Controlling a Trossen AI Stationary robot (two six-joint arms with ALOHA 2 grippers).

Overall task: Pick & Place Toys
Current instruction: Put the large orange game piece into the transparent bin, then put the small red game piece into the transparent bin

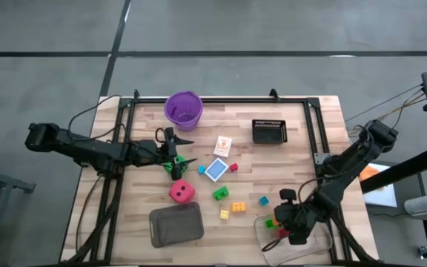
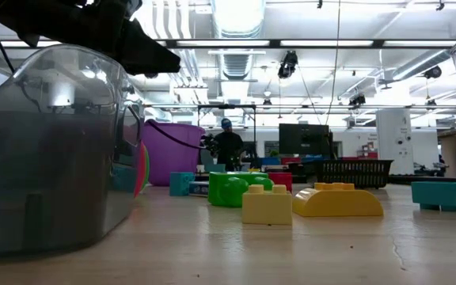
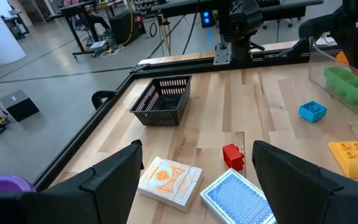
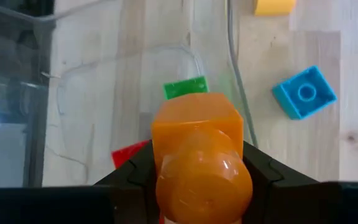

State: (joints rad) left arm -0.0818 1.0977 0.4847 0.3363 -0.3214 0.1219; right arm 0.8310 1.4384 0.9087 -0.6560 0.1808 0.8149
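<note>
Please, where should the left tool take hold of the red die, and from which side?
Probably from straight above, closing on two opposite flat side faces of the red die. It is a cube resting on the table, and the grey tray lies close along one side, so the two faces not toward the tray look freer. The left tool is open nearby.

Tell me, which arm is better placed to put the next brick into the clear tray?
The right. Its gripper is shut on an orange brick over the clear tray. The left gripper is open, far across the table.
</note>
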